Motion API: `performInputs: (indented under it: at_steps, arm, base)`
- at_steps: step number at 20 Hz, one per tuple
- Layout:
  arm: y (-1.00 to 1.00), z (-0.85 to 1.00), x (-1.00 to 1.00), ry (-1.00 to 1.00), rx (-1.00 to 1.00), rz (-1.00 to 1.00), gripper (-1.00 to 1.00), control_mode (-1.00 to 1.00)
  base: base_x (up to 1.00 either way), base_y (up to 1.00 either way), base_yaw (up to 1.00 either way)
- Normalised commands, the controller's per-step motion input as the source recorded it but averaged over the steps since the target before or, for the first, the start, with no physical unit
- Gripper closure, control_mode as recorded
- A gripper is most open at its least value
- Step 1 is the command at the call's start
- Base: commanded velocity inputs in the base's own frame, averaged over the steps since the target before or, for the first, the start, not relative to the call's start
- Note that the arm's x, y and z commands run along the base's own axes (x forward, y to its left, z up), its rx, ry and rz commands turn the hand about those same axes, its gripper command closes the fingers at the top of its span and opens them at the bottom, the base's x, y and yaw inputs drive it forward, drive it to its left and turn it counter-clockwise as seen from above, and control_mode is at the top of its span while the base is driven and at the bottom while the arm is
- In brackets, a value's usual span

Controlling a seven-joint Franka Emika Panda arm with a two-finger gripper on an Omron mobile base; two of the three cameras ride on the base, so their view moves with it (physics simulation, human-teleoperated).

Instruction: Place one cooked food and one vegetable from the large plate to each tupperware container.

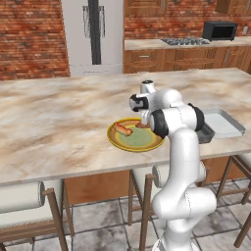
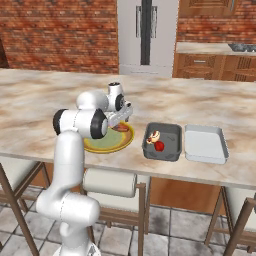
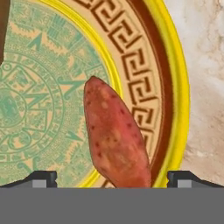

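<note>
The large plate (image 1: 138,140) (image 2: 106,143) lies near the counter's front edge. On it lie a reddish sweet potato (image 3: 116,135) (image 1: 142,125) by the rim and a hot dog (image 1: 122,129) on the left side. My gripper (image 3: 113,179) (image 2: 121,120) hangs low over the plate, open, one fingertip (image 3: 43,178) on each side of the sweet potato's near end. To the right of the plate stand the dark grey tupperware container (image 2: 170,132), holding a red vegetable (image 2: 159,146) and a pale food piece (image 2: 153,136), and the lighter grey container (image 2: 205,143) (image 1: 223,122).
Wooden stools (image 1: 29,201) (image 2: 112,185) stand in front of the counter below its edge. A dark brown strip (image 3: 3,26) shows at the hand view's upper left. The marble counter (image 1: 59,117) stretches wide to the left and behind the plate.
</note>
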Motion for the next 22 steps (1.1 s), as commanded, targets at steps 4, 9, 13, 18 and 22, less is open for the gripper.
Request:
performInputs:
  at_steps: [4,9,13,18,22]
  arm:
    - [0.03,-0.19,0.0,0.0,0.0,0.13,-1.0,-1.0]
    - [0.0,-0.17,0.0,0.0,0.0,0.11,-1.0,-1.0]
    - [0.0,-0.13,0.0,0.0,0.0,0.09,-1.0,-1.0]
    - [0.0,-0.02,0.07,-0.01,0.0,0.03,-1.0,-1.0]
    - [0.0,-0.03,0.03,0.0,0.0,0.01,-1.0,-1.0]
  base:
    - [0.0,0.0,0.0]
    - [0.0,0.0,0.0]
    - [0.0,0.0,0.0]
    - [0.0,0.0,0.0]
    - [0.0,0.0,0.0]
